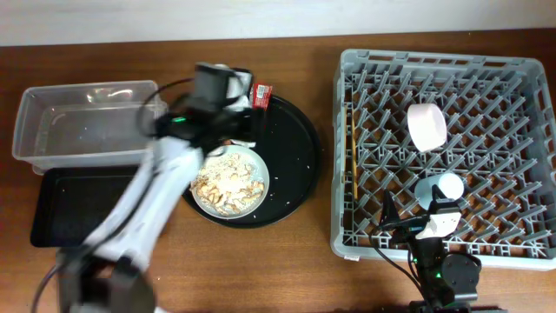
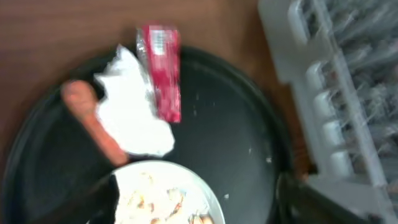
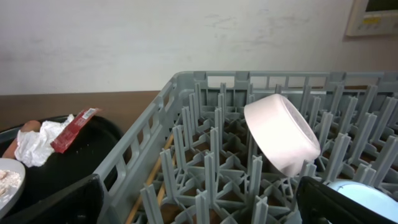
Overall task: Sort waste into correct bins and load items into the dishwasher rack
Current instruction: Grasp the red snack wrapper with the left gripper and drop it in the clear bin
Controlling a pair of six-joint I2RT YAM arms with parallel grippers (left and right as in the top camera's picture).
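The red wrapper point(image 2: 160, 71), white napkin point(image 2: 130, 112) and orange sausage piece point(image 2: 93, 121) lie at the far edge of the round black tray point(image 2: 236, 124). The white plate point(image 1: 230, 183) on that tray holds rice-like scraps. My left gripper point(image 2: 196, 211) is open and empty, hovering above the plate's far rim point(image 1: 233, 130). The grey rack point(image 1: 443, 148) holds the white bowl point(image 1: 426, 126), the light-blue cup point(image 1: 447, 187) and the chopsticks point(image 1: 352, 152) along its left side. My right gripper point(image 3: 202, 214) is open and empty over the rack's near part point(image 1: 421, 209).
The clear tub point(image 1: 78, 122) stands at the far left, with the shallow black tray point(image 1: 78, 204) right in front of it. The left arm crosses above the black tray and the round tray. The rack wall point(image 2: 348, 93) is close on the right of the round tray.
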